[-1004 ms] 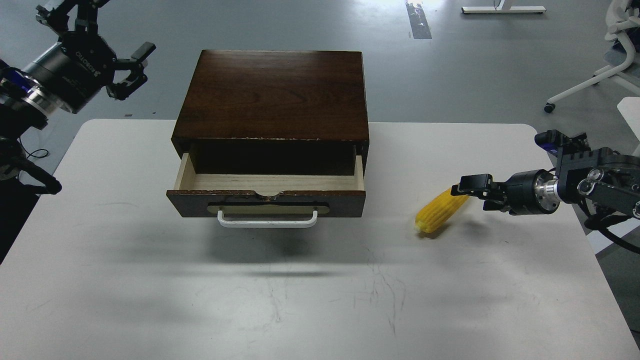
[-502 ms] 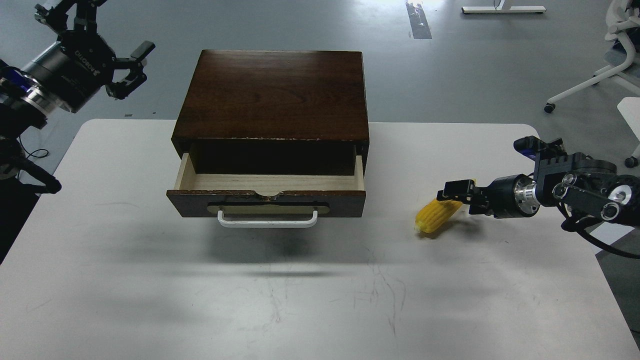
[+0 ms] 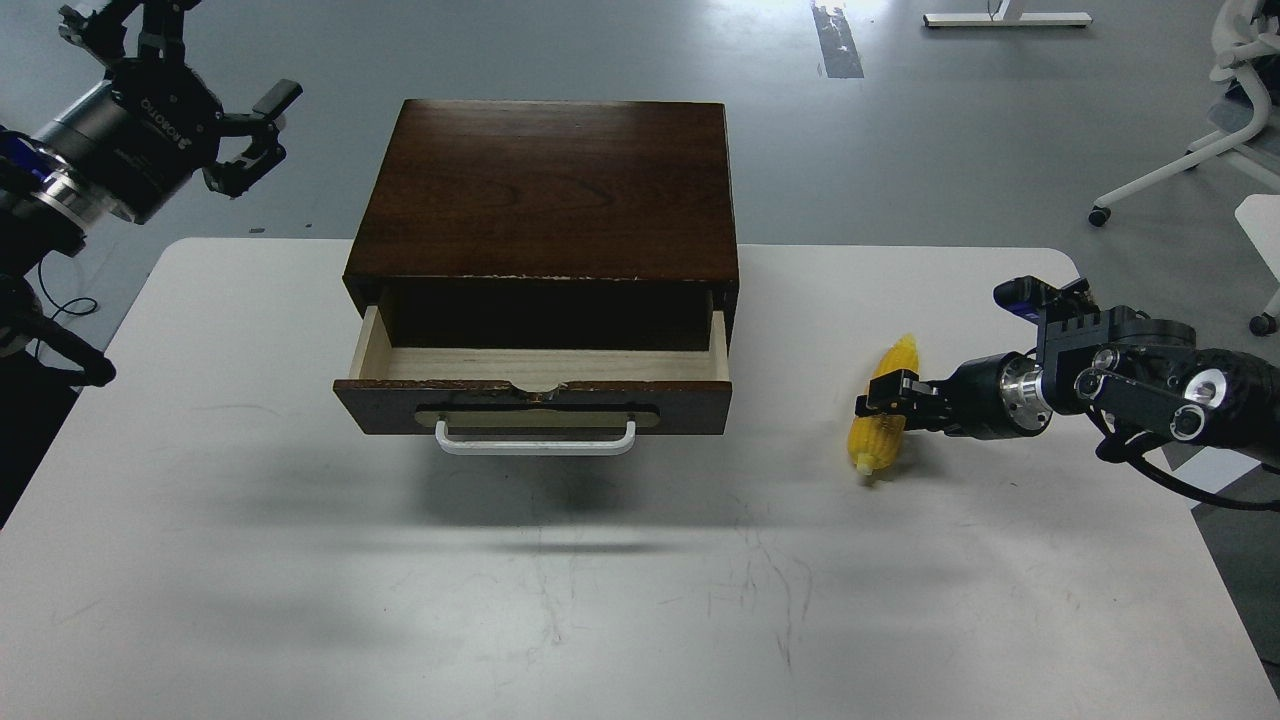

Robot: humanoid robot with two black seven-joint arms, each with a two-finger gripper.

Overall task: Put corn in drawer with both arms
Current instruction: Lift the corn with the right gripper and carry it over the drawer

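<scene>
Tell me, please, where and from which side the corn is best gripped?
Grip the corn across its thick middle, coming in from its right, where the right tool already sits. It lies flat on the table, pointing away, so its long sides are exposed.

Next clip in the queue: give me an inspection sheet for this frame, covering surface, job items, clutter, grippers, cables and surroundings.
Surface: white table, faint scratches and scuffs toward the front.
Job's things: bright yellow corn cob lying on the table right of the box; pull-out drawer with pale wood inside of the dark brown wooden box is open, nothing seen in the part that shows.
Clutter: nothing seen.
Grippers: right gripper at the cob's middle, grip cannot be told; left gripper raised beyond the table's far left corner, open, holding nothing.
Cables: black loops beside both arms, clear of the job's things.
Surroundings: grey floor, white wheeled chair base at far right.
</scene>
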